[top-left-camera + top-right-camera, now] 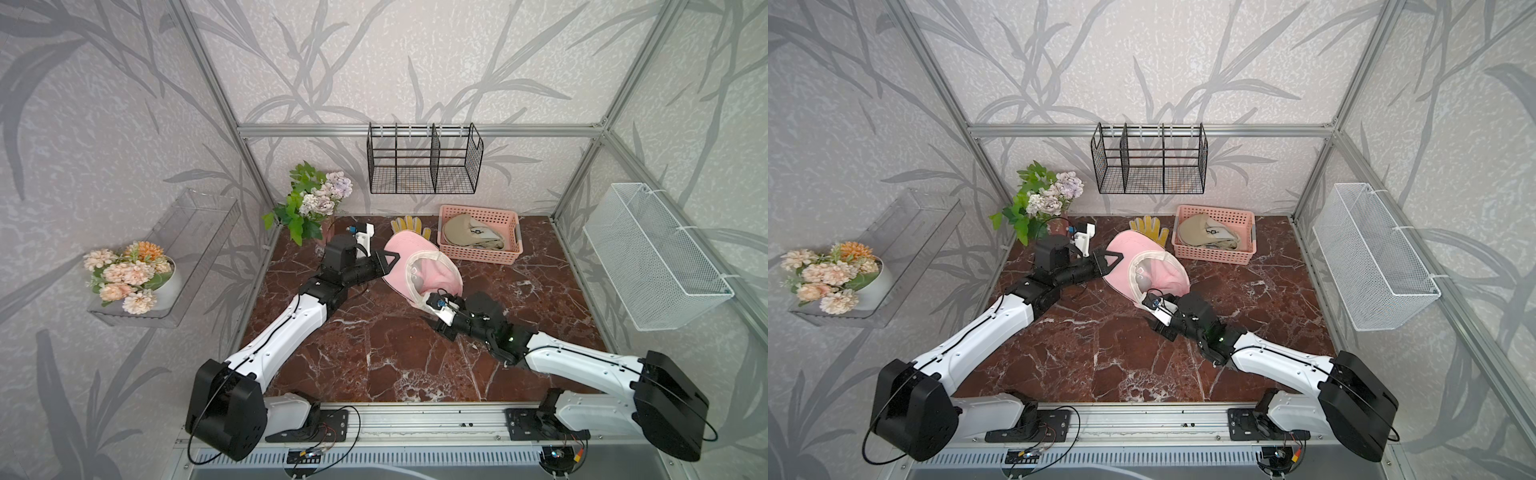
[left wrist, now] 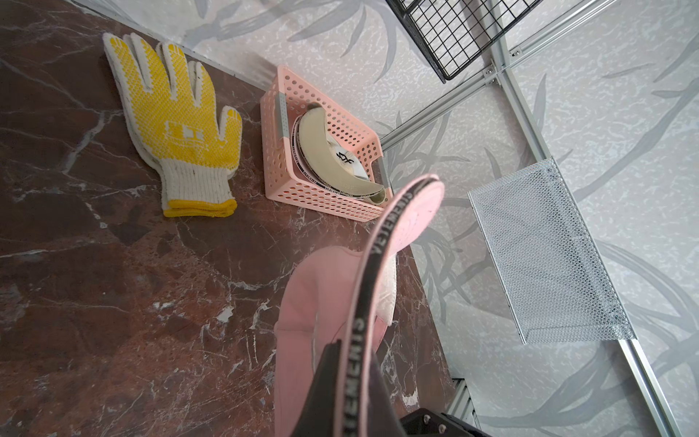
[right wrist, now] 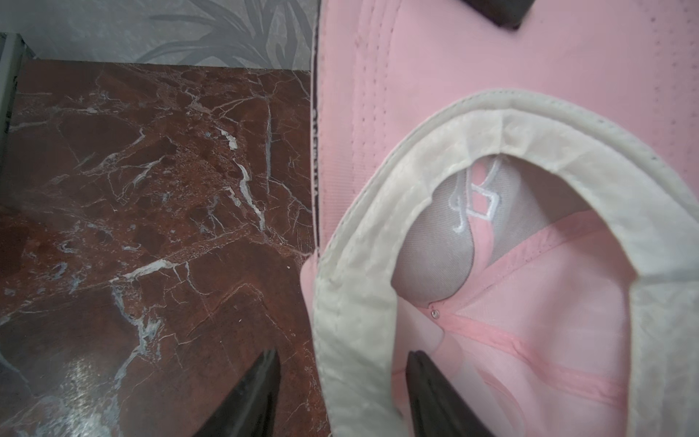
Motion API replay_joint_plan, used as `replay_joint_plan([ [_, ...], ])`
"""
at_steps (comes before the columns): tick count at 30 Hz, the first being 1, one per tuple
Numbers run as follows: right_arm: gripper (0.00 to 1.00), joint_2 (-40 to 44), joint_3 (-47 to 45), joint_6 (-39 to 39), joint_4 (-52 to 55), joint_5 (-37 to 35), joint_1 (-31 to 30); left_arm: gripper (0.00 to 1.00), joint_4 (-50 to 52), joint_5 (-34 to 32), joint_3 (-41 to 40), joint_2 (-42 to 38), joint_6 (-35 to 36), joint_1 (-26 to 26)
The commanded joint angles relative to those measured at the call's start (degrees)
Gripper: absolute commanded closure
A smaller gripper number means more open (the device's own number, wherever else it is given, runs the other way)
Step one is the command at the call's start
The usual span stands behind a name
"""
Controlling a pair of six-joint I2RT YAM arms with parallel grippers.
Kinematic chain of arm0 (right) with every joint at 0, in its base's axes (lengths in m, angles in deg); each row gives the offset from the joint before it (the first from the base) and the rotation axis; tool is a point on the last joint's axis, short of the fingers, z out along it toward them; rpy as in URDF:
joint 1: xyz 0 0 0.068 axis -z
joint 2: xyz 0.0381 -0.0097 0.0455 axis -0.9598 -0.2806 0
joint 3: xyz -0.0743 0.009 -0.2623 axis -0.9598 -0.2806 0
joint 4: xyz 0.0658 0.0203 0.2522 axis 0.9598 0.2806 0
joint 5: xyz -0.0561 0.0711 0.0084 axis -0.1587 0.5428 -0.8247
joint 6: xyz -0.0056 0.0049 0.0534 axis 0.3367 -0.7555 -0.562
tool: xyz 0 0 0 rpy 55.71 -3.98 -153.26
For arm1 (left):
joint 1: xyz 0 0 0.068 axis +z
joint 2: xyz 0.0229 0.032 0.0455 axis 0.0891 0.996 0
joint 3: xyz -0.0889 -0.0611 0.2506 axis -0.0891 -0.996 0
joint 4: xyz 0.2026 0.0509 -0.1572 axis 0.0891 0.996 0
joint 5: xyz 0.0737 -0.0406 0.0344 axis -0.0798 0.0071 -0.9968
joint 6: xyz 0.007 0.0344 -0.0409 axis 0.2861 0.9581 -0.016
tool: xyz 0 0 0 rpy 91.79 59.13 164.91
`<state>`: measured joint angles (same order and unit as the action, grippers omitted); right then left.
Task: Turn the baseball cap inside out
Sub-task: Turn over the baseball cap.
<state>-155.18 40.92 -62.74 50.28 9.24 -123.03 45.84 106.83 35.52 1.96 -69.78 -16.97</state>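
Two tools meet one pink cap [image 1: 446, 277]: left tool [image 1: 390, 260] clenches the brim [image 1: 405, 248]; right tool [image 3: 342, 353], released, straddles the sweatband [image 3: 351, 302].

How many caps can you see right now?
2: the pink baseball cap held above the table; a beige cap in the pink basket. More may be stacked beneath it.

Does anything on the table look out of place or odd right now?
Only the yellow glove stands out: it lies loose on the table beside the pink basket, not in it. Nothing looks spilled or damaged.
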Motion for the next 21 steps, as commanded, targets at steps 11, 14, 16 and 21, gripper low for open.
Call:
replay_joint_plan([
  [11, 0.55, -9.2, 6.7, -0.4, 1.6, 4.5, -0.4, 1.00, -3.1, 5.9, 2.0, -0.9, 4.0, -0.3],
  [14, 0.61, -10.6, 9.5, -3.0, 7.7, 13.6, 1.1, 1.00, 0.7, 7.2, 5.1, 0.6, 9.8, -0.3],
  [16, 0.67, -11.7, 11.2, -5.0, 11.0, 19.2, 2.4, 1.00, 3.4, 7.9, 7.6, 1.7, 13.7, -0.3],
  [21, 0.90, -14.4, 14.6, -6.5, 18.2, 27.8, 3.9, 1.00, 5.2, 9.3, 11.0, 3.2, 19.1, -0.3],
])
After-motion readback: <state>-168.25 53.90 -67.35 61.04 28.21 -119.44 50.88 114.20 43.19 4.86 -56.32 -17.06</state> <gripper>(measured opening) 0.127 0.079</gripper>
